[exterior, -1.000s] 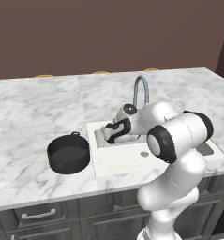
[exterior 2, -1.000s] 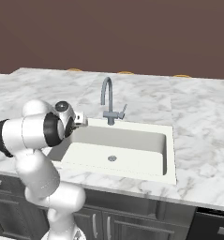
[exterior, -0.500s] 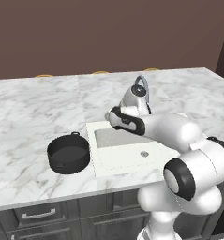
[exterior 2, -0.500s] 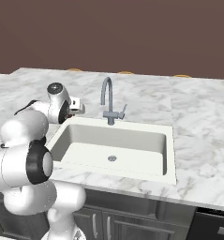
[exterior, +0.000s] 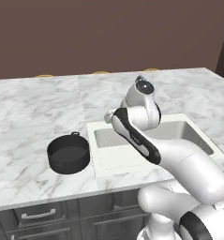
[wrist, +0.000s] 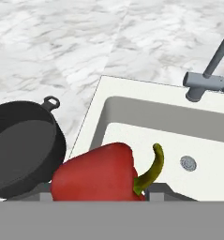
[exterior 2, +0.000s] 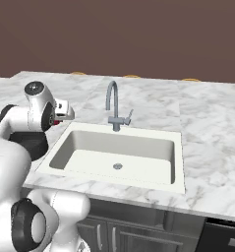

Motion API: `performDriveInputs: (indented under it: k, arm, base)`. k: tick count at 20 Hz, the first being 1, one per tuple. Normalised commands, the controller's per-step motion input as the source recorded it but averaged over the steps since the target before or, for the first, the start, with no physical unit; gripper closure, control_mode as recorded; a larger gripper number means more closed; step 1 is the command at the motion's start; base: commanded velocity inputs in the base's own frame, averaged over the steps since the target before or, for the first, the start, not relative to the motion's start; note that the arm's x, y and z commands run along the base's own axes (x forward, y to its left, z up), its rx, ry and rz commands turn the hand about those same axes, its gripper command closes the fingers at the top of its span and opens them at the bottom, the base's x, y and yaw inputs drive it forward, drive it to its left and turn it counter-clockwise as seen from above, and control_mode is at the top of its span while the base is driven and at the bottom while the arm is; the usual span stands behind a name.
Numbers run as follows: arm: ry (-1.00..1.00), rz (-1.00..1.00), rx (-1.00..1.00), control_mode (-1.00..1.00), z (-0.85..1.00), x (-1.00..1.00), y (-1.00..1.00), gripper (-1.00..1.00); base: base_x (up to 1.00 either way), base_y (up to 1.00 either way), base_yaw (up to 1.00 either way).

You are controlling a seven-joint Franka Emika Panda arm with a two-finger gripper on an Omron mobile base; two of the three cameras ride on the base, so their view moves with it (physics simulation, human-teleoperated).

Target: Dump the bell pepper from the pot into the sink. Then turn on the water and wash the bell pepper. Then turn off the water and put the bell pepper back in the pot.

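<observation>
Now we see arm swung up from sink [exterior 2: 121, 147] toward pot [exterior: 68, 153]; jaws clamp bell pepper [wrist: 97, 174]. Wash done, we judge; drop into pot remains.

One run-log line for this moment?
gripper: shut on red bell pepper | squat black pot: empty, on counter | white sink: dry, faucet off

Red bell pepper [wrist: 97, 173] with green stem, black pot [exterior: 68, 153], white sink [exterior 2: 120, 156], grey-veined marble.
</observation>
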Motion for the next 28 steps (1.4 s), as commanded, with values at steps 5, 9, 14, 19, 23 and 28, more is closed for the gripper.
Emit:
performDriveInputs:
  k: [5, 9, 14, 19, 23, 28]
  arm:
    - [0.05, 0.09, 0.0, -1.0, 0.06, -0.3, 0.74, 1.0]
    - [0.08, 0.09, 0.0, -1.0, 0.0, -0.03, 0.79, 1.0]
    - [0.09, 0.08, 0.0, -1.0, 0.0, 0.0, 0.74, 1.0]
    - [0.08, 0.04, 0.0, -1.0, -0.02, 0.0, 0.5, 1.0]
    - [0.03, 0.0, -0.05, -1.0, -0.29, 0.0, 0.27, 1.0]
    - [0.03, 0.0, -0.09, -1.0, -0.62, 0.03, 0.17, 1.0]
  base:
    - [0.0, 0.0, 0.0]
    - [0.0, 0.0, 0.0]
    - [0.0, 0.0, 0.0]
    - [0.0, 0.0, 0.0]
    - [0.0, 0.0, 0.0]
    - [0.0, 0.0, 0.0]
